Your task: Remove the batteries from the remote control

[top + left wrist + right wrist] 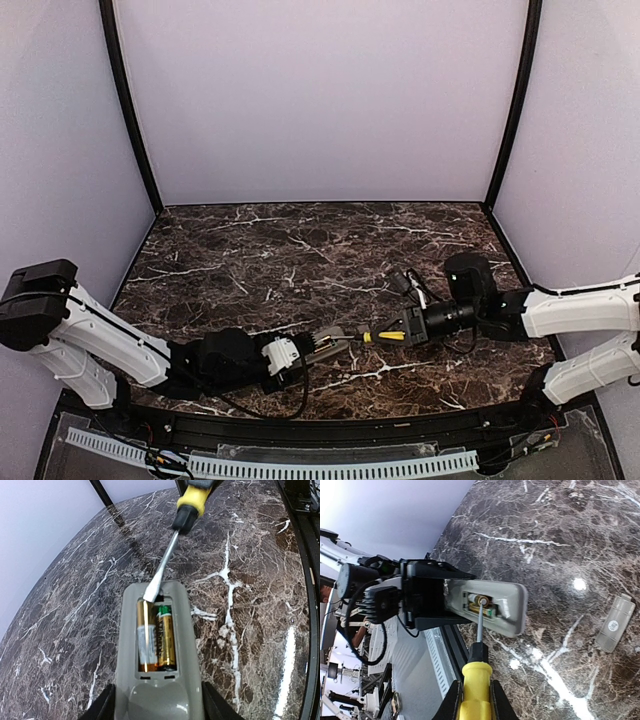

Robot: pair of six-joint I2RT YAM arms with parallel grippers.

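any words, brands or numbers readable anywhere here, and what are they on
No text can be read for certain.
batteries: pale lettering runs along the right-hand one, too blurred to read.
battery cover: a small round mark, too small to read.
remote control: no text visible.
screwdriver: no text visible.
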